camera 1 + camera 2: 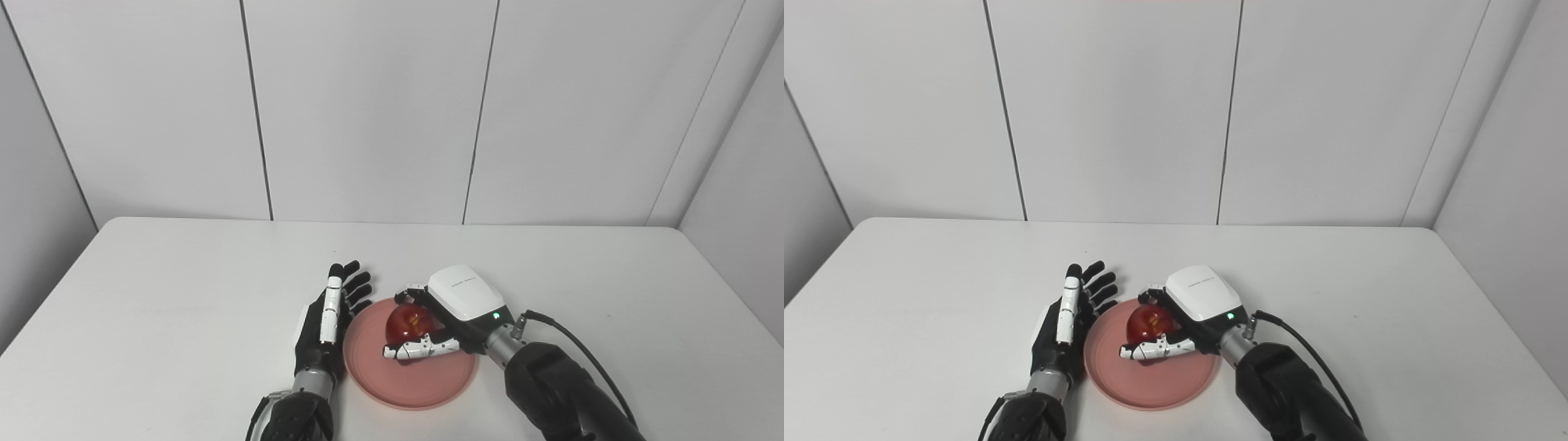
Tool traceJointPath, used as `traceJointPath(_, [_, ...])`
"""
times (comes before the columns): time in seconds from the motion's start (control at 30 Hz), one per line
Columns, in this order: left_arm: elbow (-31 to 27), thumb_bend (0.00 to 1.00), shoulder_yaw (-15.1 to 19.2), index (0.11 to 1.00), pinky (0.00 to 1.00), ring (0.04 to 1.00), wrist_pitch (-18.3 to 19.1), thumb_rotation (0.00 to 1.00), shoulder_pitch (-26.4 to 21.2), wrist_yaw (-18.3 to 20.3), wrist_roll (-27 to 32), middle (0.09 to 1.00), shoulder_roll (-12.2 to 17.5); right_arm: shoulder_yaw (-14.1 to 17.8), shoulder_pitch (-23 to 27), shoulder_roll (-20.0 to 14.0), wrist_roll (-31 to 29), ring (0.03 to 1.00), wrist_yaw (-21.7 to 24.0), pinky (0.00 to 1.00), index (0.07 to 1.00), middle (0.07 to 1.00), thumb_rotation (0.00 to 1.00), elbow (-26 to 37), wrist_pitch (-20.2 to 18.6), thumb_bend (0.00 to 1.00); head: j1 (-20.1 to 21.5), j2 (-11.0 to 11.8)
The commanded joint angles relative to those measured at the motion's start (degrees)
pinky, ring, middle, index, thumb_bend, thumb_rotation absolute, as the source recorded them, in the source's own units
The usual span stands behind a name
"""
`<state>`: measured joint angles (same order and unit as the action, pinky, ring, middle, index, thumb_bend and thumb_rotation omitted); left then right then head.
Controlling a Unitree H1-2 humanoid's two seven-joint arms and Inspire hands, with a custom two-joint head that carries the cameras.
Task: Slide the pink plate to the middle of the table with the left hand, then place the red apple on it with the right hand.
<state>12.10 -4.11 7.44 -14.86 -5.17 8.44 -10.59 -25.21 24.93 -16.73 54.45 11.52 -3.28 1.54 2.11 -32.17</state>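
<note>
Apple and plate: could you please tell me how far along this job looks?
Done: the plate lies near the table's middle, the open left hand beside its left rim. In hand: the right hand grips the apple over the plate; whether it touches down is unclear. Left: release the apple and withdraw.

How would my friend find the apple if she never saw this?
Look at the white table, near its middle, for the round pink plate. Over it, the right hand is wrapped around the apple, the only shiny red thing there.
</note>
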Motion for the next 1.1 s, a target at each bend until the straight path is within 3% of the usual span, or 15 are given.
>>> traceJointPath(0.0, [0.9,0.59,0.2,0.831,0.82,0.842,0.2,0.97,-0.4,0.2,0.6,0.837,-3.0,1.1,2.9,-0.7,-1.3,0.483,-3.3,0.38,0.685,0.589,1.00,1.0,3.7,1.00,0.0,0.0])
traceJointPath(0.17, [0.9,0.60,0.3,0.823,0.84,0.850,0.5,0.96,-0.5,0.2,0.8,0.843,-3.0,1.8,3.3,-0.9,-3.0,0.513,-5.5,0.41,0.690,0.609,1.00,1.0,5.8,1.00,0.0,0.0])
traceJointPath(0.53, [1.2,0.65,-0.3,0.818,0.84,0.823,1.4,0.98,-0.7,-0.7,-0.9,0.845,-2.7,4.1,4.8,-0.7,-4.0,0.524,-6.1,0.42,0.693,0.618,1.00,2.3,5.7,1.00,0.0,0.0])
traceJointPath(0.73, [0.6,0.65,0.7,0.800,0.85,0.818,2.4,0.95,-0.9,-1.4,-0.2,0.829,-3.2,6.8,4.6,0.0,-7.5,0.513,-6.3,0.43,0.696,0.606,1.00,2.5,4.8,0.97,0.1,0.0])
traceJointPath(0.93, [-0.3,0.65,1.2,0.790,0.83,0.827,3.1,0.94,-1.1,-1.6,-0.1,0.823,-3.2,15.5,1.9,4.9,-23.3,0.589,-9.5,0.49,0.682,0.654,1.00,-3.9,6.2,0.96,-0.1,0.1])
traceJointPath(1.07, [-0.4,0.65,1.1,0.788,0.82,0.825,2.7,0.95,-1.1,-1.7,-0.8,0.823,-2.9,20.5,-0.1,8.5,-34.2,0.675,-10.8,0.61,0.704,0.707,1.00,-6.9,7.4,0.90,0.1,0.1])
